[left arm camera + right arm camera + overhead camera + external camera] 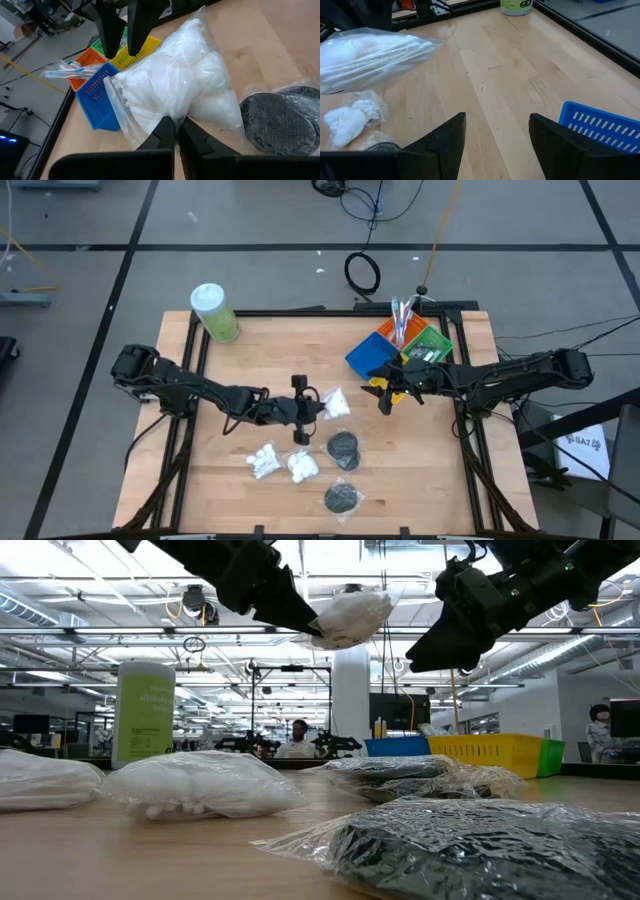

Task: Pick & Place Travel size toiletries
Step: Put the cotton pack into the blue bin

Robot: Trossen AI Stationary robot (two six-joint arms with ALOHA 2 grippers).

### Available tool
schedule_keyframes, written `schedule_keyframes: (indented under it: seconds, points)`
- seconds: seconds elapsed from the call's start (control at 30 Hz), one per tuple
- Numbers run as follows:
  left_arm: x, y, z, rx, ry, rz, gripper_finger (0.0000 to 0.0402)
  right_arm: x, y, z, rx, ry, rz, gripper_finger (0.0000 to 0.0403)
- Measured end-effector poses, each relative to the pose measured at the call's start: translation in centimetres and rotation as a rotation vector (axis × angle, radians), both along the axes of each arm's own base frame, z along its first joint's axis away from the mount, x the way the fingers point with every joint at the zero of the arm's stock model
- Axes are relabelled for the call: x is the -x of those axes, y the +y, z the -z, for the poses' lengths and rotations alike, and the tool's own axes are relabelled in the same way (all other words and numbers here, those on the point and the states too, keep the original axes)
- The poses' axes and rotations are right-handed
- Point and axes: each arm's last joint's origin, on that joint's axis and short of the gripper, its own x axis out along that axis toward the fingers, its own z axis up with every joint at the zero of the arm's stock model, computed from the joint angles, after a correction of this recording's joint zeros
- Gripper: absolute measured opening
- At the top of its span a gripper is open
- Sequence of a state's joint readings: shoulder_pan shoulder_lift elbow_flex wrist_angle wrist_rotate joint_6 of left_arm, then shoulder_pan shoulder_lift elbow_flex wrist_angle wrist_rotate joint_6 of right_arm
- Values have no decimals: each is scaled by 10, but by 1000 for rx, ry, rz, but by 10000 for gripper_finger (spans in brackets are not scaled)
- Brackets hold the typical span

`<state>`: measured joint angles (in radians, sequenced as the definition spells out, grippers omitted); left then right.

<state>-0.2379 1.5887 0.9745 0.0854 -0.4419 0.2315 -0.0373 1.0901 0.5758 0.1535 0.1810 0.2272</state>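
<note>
Item in hand: clear bag of cotton balls [336,403], lifted clear of the worktop [260,350] at frame centre in the high view, pinched at its edge by the left gripper [176,131], whose fingers are clamped together on the plastic.

Right gripper [496,131]: fingers apart, empty, hovering right of centre beside the blue bin [368,355].

Bins: blue, orange [392,332], and green-yellow [430,343], clustered at the upper right of the worktop. Toothbrushes [401,315] already stand in them.

Still on the worktop, lower centre: two further cotton-ball bags [264,461] [303,467] and two bagged black discs [344,447] [343,498].

Green bottle [215,312]: upper left, not part of the set.

Progress, as judged: early to midway; one bag in transit, four items left to move.
</note>
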Motion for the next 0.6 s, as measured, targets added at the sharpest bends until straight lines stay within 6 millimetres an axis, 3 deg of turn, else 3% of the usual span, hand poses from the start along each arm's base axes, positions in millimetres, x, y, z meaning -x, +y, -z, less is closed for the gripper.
schedule_keyframes:
  seconds: [0.6]
  points:
    - [0, 2, 0, -74, 18, 0, 0, -1, 0, -3, -6, -34, 4, 205]
